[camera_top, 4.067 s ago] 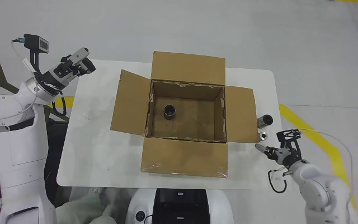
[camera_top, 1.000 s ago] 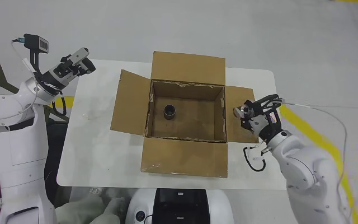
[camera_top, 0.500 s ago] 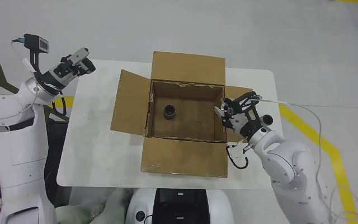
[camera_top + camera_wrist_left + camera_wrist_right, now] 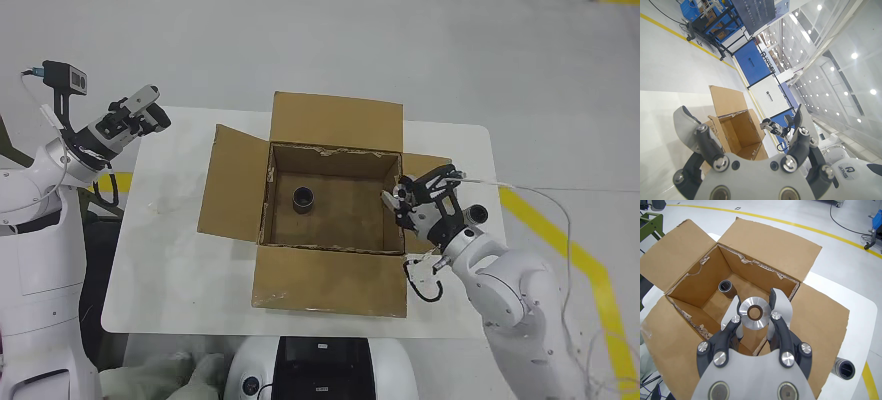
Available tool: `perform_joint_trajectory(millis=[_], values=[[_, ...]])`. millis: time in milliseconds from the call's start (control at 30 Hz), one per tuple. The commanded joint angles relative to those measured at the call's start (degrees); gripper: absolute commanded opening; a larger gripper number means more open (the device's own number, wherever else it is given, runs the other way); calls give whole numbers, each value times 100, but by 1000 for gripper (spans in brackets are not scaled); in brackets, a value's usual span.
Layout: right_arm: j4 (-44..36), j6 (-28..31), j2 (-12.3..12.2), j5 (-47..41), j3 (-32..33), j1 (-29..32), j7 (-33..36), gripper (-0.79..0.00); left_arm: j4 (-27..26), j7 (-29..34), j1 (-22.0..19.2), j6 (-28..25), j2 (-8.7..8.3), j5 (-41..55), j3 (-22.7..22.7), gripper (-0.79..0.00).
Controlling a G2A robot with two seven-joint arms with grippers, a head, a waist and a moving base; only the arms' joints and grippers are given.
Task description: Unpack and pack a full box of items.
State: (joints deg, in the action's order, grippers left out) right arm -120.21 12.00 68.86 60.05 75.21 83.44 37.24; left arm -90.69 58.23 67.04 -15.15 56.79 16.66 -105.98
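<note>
An open cardboard box (image 4: 330,283) stands in the middle of the white table (image 4: 170,260). A dark cylinder (image 4: 304,199) stands upright on the box floor near its left wall, and the right wrist view shows it (image 4: 726,287) too. My right gripper (image 4: 403,198) hangs over the box's right edge, shut on a silver flanged ring (image 4: 755,313) with a hole through its centre. My left gripper (image 4: 152,108) is held up past the table's far left corner, open with nothing between its fingers (image 4: 684,114).
A second metal cylinder (image 4: 477,213) stands on the table right of the box's right flap, also seen as a cylinder (image 4: 844,368) beside my right wrist. All the box flaps (image 4: 772,247) are folded outward. Bare table lies left of the box.
My right gripper went from the table's right edge to the box's right rim, carrying the silver ring with it. In the last half second it barely shifted. The left arm stayed put.
</note>
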Motion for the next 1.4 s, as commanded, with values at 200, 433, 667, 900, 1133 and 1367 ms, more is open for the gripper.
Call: perform_joint_trajectory(millis=[200, 433, 667, 900, 1133, 1367], values=[[920, 513, 113, 224, -1052, -1014, -55, -785, 0, 0, 0, 0, 0, 0, 0, 0], [1823, 554, 262, 86, -1695, -1773, -134, -785, 0, 0, 0, 0, 0, 0, 0, 0], [2608, 498, 411, -74, -2123, -2375, -201, -785, 0, 0, 0, 0, 0, 0, 0, 0], [3381, 545, 566, -301, -2515, -2849, -152, -785, 0, 0, 0, 0, 0, 0, 0, 0], [4004, 533, 721, -652, -2785, -3255, 7, -773, 0, 0, 0, 0, 0, 0, 0, 0], [4427, 378, 837, -701, -2947, -3623, 285, -723, 0, 0, 0, 0, 0, 0, 0, 0]])
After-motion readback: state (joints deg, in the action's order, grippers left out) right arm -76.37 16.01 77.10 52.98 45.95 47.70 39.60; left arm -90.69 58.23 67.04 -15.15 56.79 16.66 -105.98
